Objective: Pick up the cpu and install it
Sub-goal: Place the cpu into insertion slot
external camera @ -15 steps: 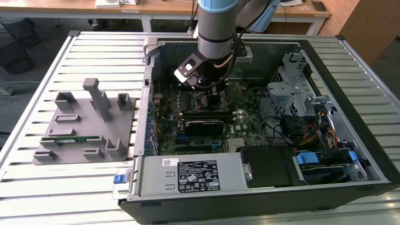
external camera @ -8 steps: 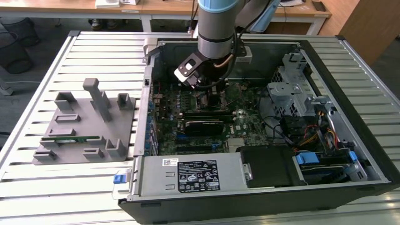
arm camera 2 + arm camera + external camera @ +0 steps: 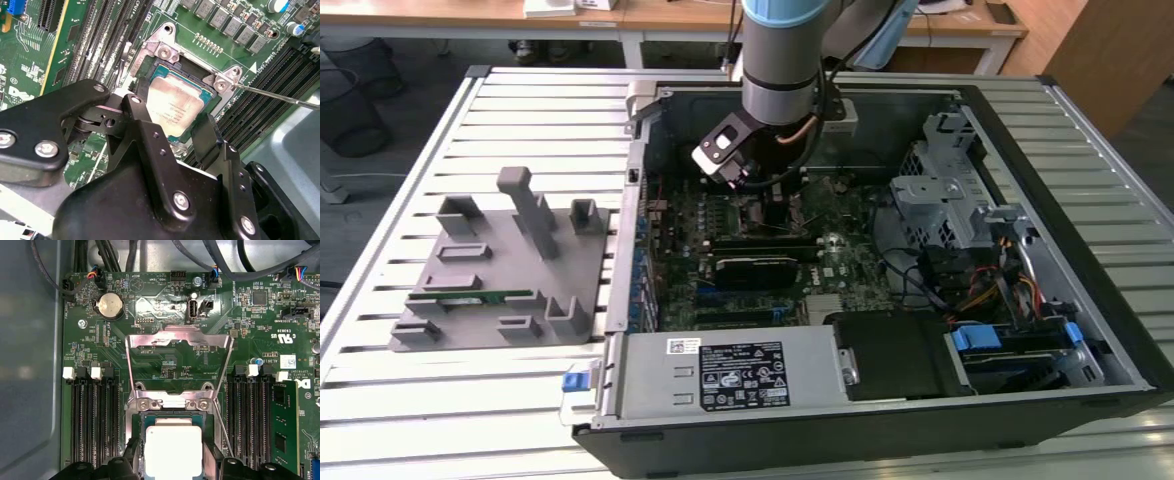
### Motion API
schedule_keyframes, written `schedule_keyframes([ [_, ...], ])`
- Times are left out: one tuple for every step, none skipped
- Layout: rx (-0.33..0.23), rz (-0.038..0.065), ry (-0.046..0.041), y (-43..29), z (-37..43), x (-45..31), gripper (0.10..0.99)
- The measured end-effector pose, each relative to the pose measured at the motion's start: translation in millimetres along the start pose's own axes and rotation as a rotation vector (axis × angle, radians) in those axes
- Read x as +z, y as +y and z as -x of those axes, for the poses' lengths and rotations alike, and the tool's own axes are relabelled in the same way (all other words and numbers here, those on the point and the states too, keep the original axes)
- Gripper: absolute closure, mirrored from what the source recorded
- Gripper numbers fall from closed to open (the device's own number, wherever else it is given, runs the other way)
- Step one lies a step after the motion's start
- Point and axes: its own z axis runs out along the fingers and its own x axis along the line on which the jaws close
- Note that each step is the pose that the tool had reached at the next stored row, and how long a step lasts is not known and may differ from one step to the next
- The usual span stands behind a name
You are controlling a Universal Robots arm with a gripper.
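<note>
Down in the socket of the green board the cpu lies flat, silvery top up. The gripper hangs right over it, its black fingers spread apart, one on each side of the chip; I cannot tell whether they touch its edges. Beyond the socket the hinged metal plate stands flipped open. A memory stick sits in a slot nearby. Around it all, the open computer case lies on a slatted table.
</note>
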Motion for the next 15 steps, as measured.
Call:
schedule_keyframes([
  [0.000, 0.000, 0.0000, 0.0, 0.0, -0.2, 0.475],
  [0.000, 0.000, -0.0001, 0.0, 0.0, -0.8, 0.475],
  [0.000, 0.000, -0.0002, 0.0, 0.0, -1.4, 0.475],
  [0.000, 0.000, -0.0002, 0.1, 0.0, -2.4, 0.475],
  [0.000, 0.000, -0.0002, 0.1, 0.0, -3.5, 0.475],
  [0.000, 0.000, -0.0002, 0.2, 0.0, -5.1, 0.475],
  [0.000, 0.000, -0.0002, 0.2, -0.1, -7.0, 0.475],
  [0.000, 0.000, -0.0003, 0.3, 0.0, -8.9, 0.475],
  [0.000, 0.000, -0.0003, 0.3, -0.1, -10.5, 0.475],
  [0.000, 0.000, -0.0004, 0.4, -0.1, -12.0, 0.490],
  [0.000, 0.000, -0.0003, 0.4, -0.1, -13.3, 0.490],
  [0.000, 0.000, -0.0003, 0.5, -0.1, -14.6, 0.553],
  [0.000, 0.000, -0.0003, 0.5, -0.1, -15.8, 0.616],
  [0.000, 0.000, -0.0002, 0.5, 0.0, -16.7, 0.616],
  [0.000, 0.000, -0.0002, 0.5, 0.0, -17.5, 0.671],
])
